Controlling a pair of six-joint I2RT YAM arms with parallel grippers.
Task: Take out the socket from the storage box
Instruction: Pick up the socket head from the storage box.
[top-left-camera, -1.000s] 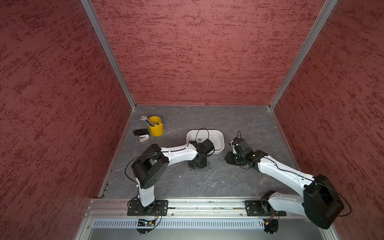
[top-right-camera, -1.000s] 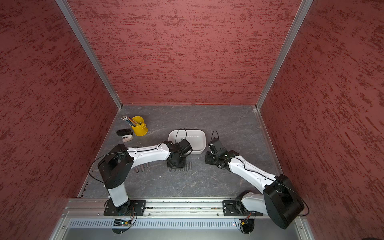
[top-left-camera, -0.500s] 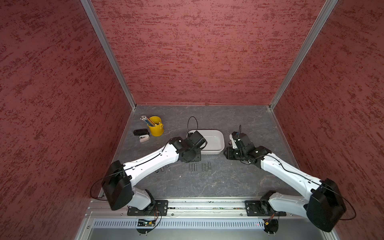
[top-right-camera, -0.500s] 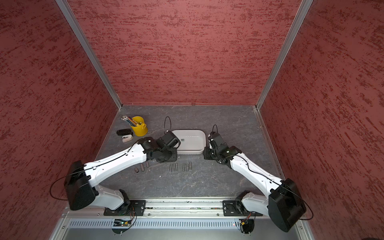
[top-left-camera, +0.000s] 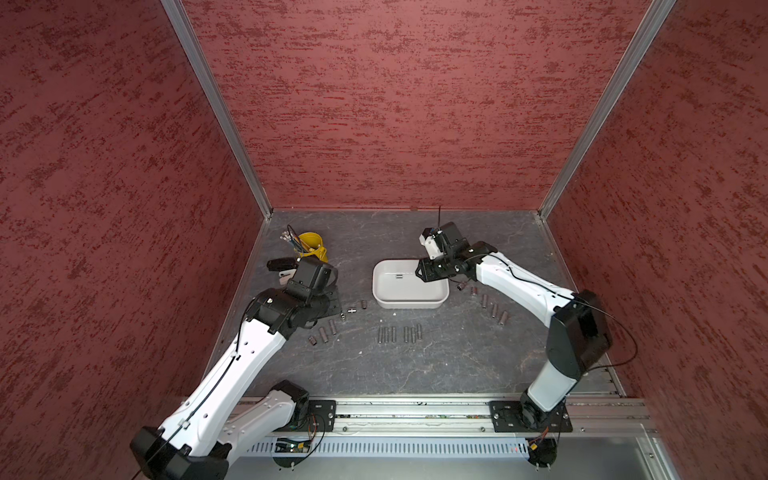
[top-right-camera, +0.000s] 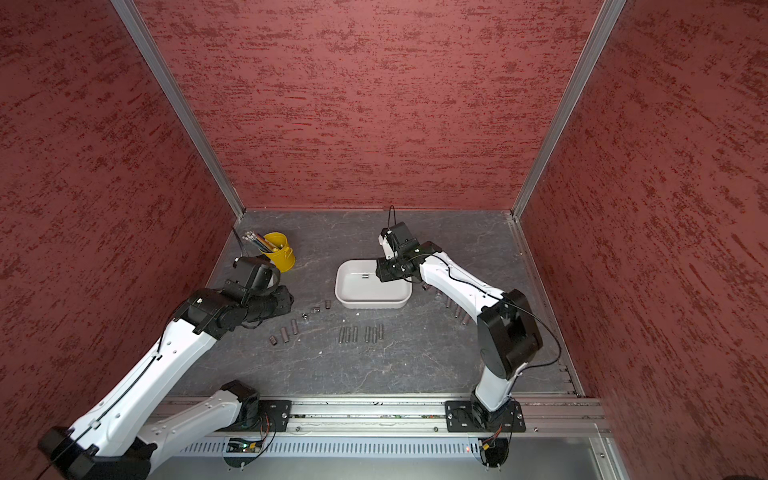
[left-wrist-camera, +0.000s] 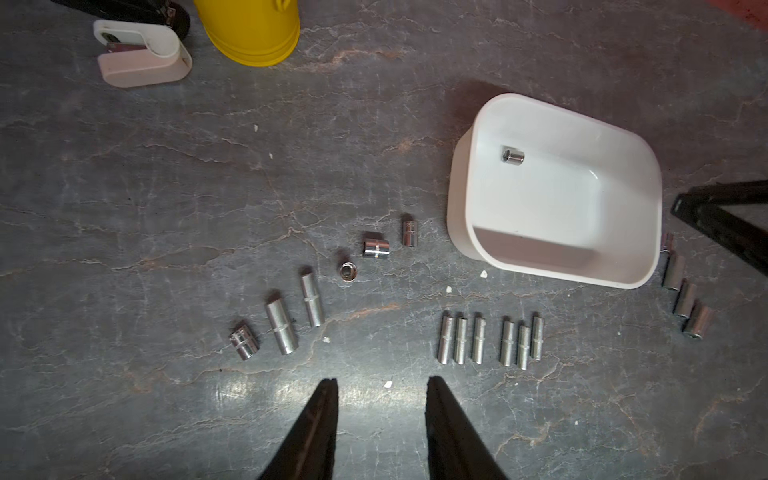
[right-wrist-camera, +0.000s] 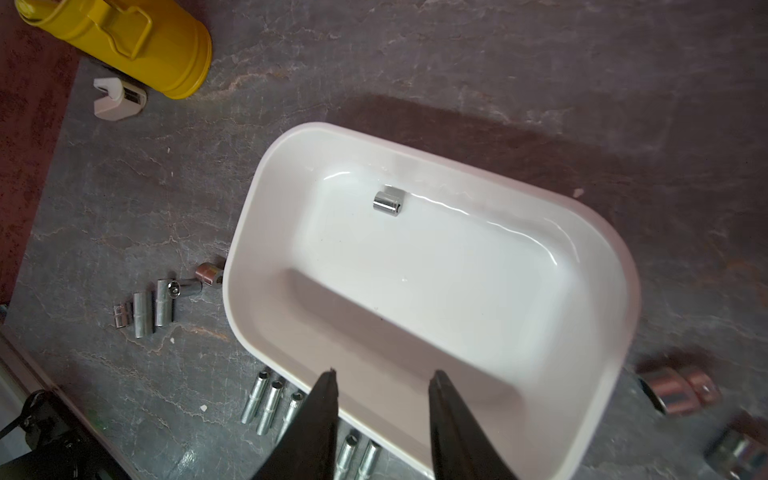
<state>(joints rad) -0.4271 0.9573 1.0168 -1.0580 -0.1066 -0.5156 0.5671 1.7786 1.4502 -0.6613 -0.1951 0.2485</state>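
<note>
Hovering above the end of the storage box (right-wrist-camera: 257, 249) nearest the right arm (top-left-camera: 519, 282), the right claw (right-wrist-camera: 383, 372) has its two fingers parted, with nothing between them and nothing touched. One short chrome socket (right-wrist-camera: 388, 202) lies on its side on the box floor, close to the far long wall and well apart from that claw. The right arm reaches in from its rail base, elbow raised, forearm sloping toward the box. The left claw (left-wrist-camera: 382, 380) is likewise released and empty, above bare table (left-wrist-camera: 166, 187) beside the box, with loose sockets (left-wrist-camera: 490, 340) lying beyond its tips. The left arm (top-left-camera: 237, 361) slants forward, its wrist near the yellow cup (top-left-camera: 311, 245).
</note>
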